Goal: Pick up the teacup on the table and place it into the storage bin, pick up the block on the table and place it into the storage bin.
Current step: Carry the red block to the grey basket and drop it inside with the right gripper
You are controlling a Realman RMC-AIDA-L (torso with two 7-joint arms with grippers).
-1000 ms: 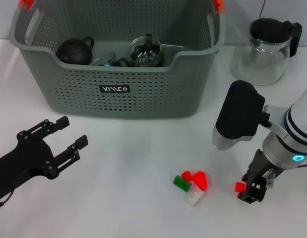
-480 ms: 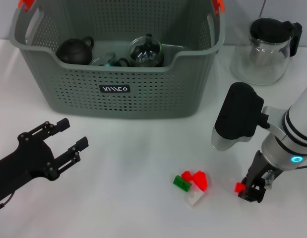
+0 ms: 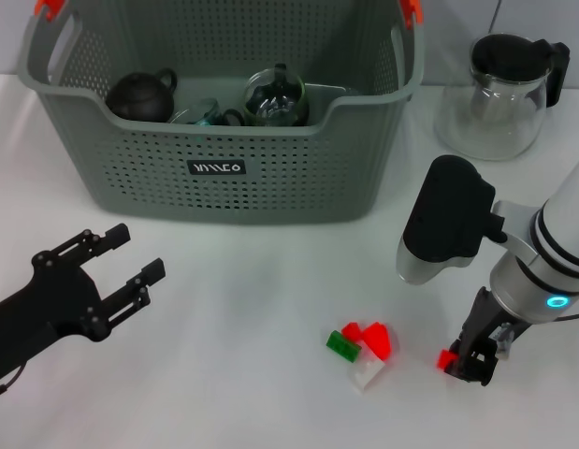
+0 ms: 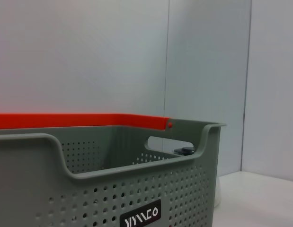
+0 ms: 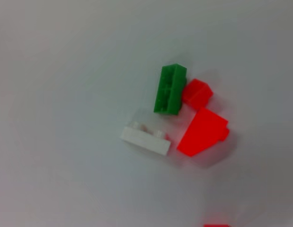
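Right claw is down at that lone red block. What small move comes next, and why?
Probably lift straight up. The right claw sits low on the table with the small red block at its tips, apart from the block pile. Raising it should confirm the grip before travelling to the storage bin. Left claw waits open.

Small red block (image 5: 216, 225) cut off by right wrist view's edge.

head: high, down | left wrist: low, near storage bin (image 4: 137, 189) | right wrist: overhead
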